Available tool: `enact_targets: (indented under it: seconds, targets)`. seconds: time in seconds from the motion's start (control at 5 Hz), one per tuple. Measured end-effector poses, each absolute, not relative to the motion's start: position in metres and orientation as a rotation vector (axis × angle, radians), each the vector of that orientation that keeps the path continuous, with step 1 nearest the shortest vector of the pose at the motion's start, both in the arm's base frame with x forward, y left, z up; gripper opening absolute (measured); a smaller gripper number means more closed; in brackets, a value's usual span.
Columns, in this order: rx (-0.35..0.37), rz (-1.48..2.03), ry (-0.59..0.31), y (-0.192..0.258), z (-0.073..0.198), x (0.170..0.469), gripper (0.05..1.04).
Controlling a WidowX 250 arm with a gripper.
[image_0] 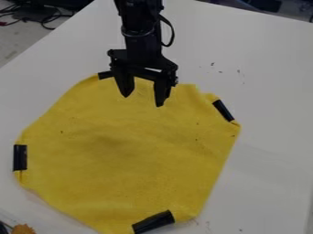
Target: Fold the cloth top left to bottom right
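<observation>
The black gripper [143,100] hangs over the upper edge of the yellow cloth [122,151], its two fingers apart and pointing down, with nothing between them but a view of the cloth. Whether the fingertips touch the cloth I cannot tell. The cloth lies spread out on the white table, its outline roughly many-sided. Black clips or tape pieces sit along its edge: one at the left [20,157], one at the bottom [153,222], one at the upper right [223,110]. Another black piece [105,74] shows at the top left, partly beside the gripper.
The white table [269,68] extends around the cloth. An orange-brown object [23,229] and a dark item stand at the lower left corner. Small dark specks mark the tabletop right of the gripper. Cables lie on the floor beyond the table's upper left edge.
</observation>
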State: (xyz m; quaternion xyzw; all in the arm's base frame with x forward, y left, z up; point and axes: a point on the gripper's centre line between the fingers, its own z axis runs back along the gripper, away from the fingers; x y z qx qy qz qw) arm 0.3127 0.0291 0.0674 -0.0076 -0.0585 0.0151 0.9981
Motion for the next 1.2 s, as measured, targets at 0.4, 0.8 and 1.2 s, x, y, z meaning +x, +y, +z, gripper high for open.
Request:
enact_targets:
  seconds: [0.4, 0.8, 1.2]
  targets:
    - [-0.002, 0.041, -0.121, 0.040, 0.053, 0.324, 0.999]
    - [-0.041, 0.058, -0.165, 0.086, 0.034, 0.370, 1.000]
    - [0.002, -0.017, -0.140, 0.134, 0.032, 0.406, 1.000]
